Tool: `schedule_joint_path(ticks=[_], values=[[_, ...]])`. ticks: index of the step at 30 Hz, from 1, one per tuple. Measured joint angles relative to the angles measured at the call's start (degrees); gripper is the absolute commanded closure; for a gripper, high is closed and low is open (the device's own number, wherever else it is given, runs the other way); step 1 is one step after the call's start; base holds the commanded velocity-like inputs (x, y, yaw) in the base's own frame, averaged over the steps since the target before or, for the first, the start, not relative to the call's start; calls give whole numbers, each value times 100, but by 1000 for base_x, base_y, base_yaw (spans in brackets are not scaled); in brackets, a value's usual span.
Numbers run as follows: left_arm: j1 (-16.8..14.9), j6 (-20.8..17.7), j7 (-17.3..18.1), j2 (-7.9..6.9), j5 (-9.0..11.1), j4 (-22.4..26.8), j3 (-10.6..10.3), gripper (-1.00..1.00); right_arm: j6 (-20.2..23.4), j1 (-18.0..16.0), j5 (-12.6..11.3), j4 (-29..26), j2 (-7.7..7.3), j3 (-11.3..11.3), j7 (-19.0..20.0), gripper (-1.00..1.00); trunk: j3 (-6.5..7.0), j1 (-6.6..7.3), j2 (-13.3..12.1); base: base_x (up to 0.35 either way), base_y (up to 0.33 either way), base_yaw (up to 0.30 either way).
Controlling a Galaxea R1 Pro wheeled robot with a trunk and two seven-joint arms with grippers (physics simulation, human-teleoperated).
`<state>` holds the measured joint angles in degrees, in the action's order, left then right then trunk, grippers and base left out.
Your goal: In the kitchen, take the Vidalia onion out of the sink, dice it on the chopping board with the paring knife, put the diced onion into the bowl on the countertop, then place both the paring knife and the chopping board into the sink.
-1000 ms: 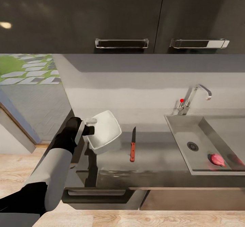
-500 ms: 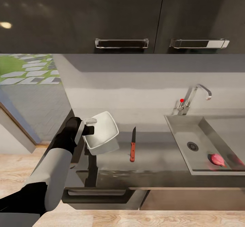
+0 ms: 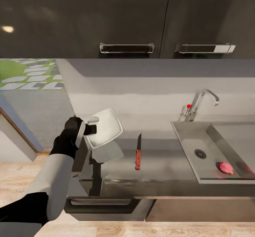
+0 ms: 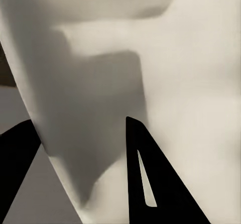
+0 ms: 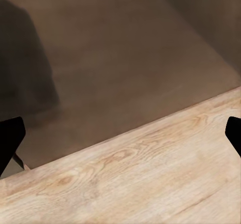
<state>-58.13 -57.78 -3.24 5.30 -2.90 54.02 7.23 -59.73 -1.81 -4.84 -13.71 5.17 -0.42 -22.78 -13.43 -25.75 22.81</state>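
- Bowl point(image 3: 104, 132): white, squarish, held up off the countertop point(image 3: 159, 180) near its left end, tilted so its inside faces the camera; a pale reflection of it lies on the glossy grey top below.
- Left gripper point(image 3: 92, 125): clamped on the bowl's left rim; in the left wrist view one dark finger point(image 4: 145, 179) sits inside the bowl point(image 4: 191, 83) and the other outside its wall.
- Paring knife point(image 3: 138, 156): flat on the countertop between bowl and sink, red-orange handle toward the front edge, dark blade pointing at the back wall.
- Vidalia onion point(image 3: 225, 167): in the sink point(image 3: 184, 137), at the basin's front right, near the round drain point(image 3: 200, 154).
- Tap point(image 3: 202, 102): chrome, at the sink's back edge, with a red knob point(image 3: 189, 106).
- Right gripper point(image 5: 120, 138): fingers spread wide apart over a wooden floor point(image 5: 150, 174), holding nothing.
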Motion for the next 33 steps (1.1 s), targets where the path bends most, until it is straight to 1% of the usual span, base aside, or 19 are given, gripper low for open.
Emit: schedule_joint_path(ticks=[12, 20, 24, 26, 33], values=[[0, 0, -1, 0, 1, 14, -1, 100, 0, 0, -2, 0, 2, 0, 0, -100, 108, 0, 0, 0, 0, 0], [0, 15, -18, -27, -54, -27, -7, 100, 0, 0, 1, 0, 1, 0, 0, -100, 180, 0, 0, 0, 0, 0], [0, 16, -31, -86, -88, -34, -9, 100, 0, 0, -2, 0, 3, 0, 0, -100, 216, 0, -1, 0, 0, 0], [0, 16, -37, -166, -121, -46, -10, 100, 0, 0, -3, 0, 2, 0, 0, -100, 234, 0, -1, 0, 0, 0], [7, 9, -38, -332, -120, -189, -11, 100, 0, 0, -3, 0, 3, 0, 0, -100, 293, 0, -1, 0, 0, 0]])
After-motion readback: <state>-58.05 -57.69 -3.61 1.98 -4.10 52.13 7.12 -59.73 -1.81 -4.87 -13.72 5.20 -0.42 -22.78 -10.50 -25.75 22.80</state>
